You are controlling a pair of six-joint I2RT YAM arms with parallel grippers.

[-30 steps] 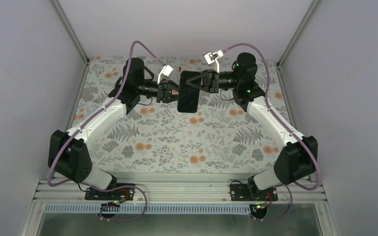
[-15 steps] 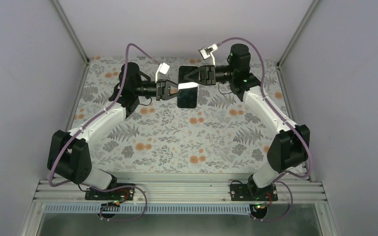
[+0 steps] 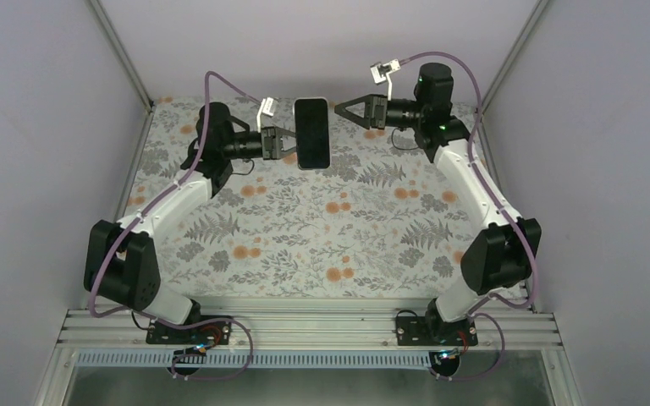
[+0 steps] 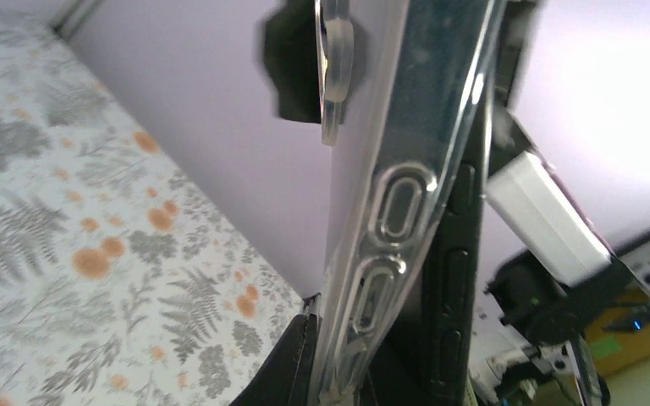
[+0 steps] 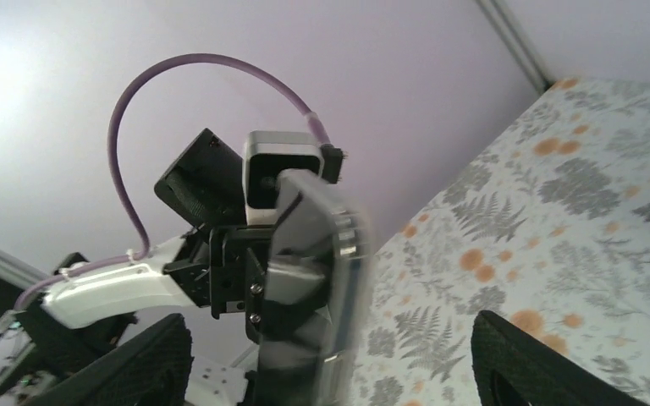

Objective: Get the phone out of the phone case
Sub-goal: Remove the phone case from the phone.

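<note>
Nearest the arm bases the floral table (image 3: 305, 245) lies bare of the work; both arms reach over it to its far end, where everything happens in the air. On the left, the left gripper (image 3: 286, 144) is clamped tight on the left long edge of the phone (image 3: 311, 133) and carries it above the far part of the table, clear of the cloth. From above, the phone's long axis runs straight away from the bases, one short end toward them and the other toward the back wall, with its dark face turned up. The left wrist camera looks along that gripped edge: the clear phone case (image 4: 389, 211), with its moulded button covers, lies against the dark side of the phone (image 4: 453, 254), and whether the two have begun to part cannot be told. Just beyond and to the right, the right gripper (image 3: 347, 112) points at the phone's far right corner with its jaws spread wide, holding nothing and standing apart from it. Its own camera shows its fingers (image 5: 148, 359) far apart either side of the phone, seen edge-on.
</note>
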